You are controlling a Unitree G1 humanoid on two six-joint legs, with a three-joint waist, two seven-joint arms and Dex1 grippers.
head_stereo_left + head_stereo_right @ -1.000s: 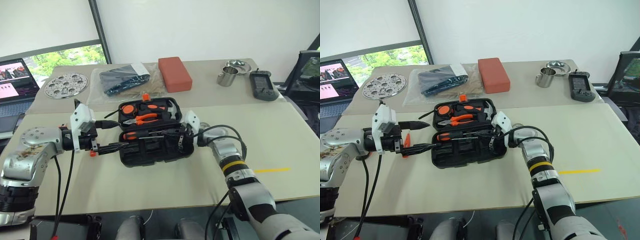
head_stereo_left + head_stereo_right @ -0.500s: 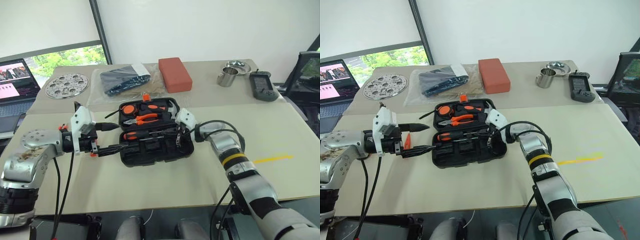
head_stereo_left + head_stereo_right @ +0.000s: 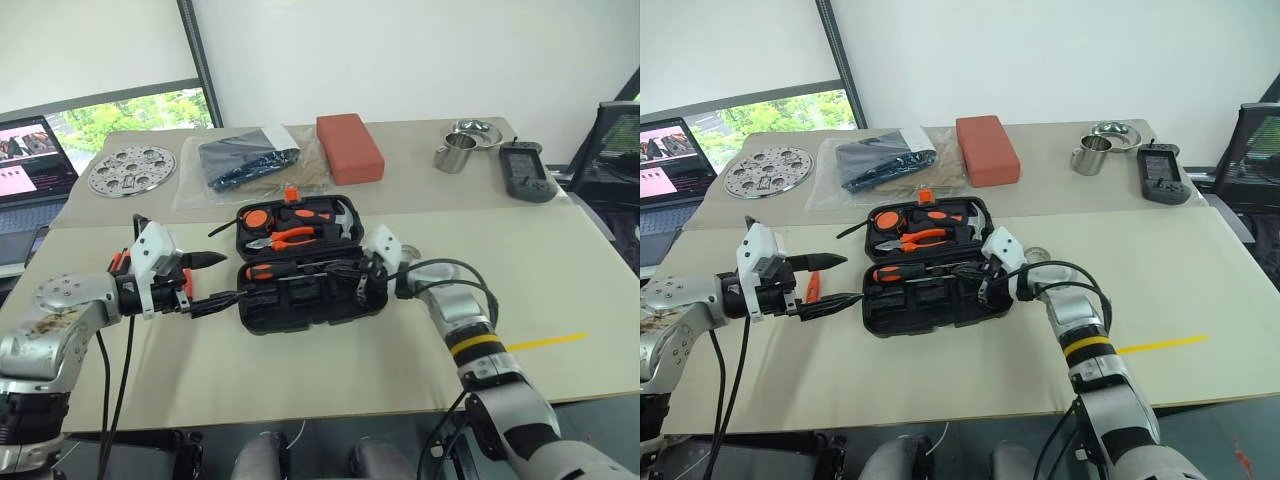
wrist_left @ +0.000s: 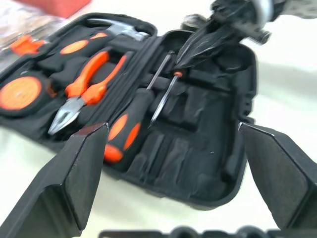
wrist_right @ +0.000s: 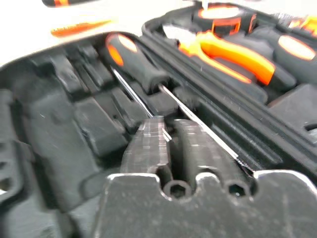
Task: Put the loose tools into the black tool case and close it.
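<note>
While the black tool case (image 3: 305, 262) lies open in the middle of the table (image 3: 560, 270), its lid half already packed with pliers (image 3: 285, 237), a round orange-faced tape measure (image 3: 256, 216) and a hammer (image 3: 338, 211), the right gripper (image 3: 983, 280) works over the near half, where an orange-and-black screwdriver (image 4: 130, 130) and a thinner tester screwdriver (image 4: 162, 96) lie across the moulded slots. Seen along the right wrist, its two fingers stand close together with only a narrow gap over a thin steel shaft; whether they pinch it or have let it go cannot be told. The left gripper (image 3: 210, 279) hangs just off the case's left end with its fingers spread wide and nothing between them; one slim orange tool (image 3: 811, 285) lies on the table right beside it, outside the case. The step in hand appears to be seating the tester screwdriver in its slot. Next, by this reading, the right arm needs to clear the case, the left needs to come down on the stray orange tool and carry it into a free slot, and only then can the lid be swung shut and its orange latch (image 3: 291, 192) pressed home.
</note>
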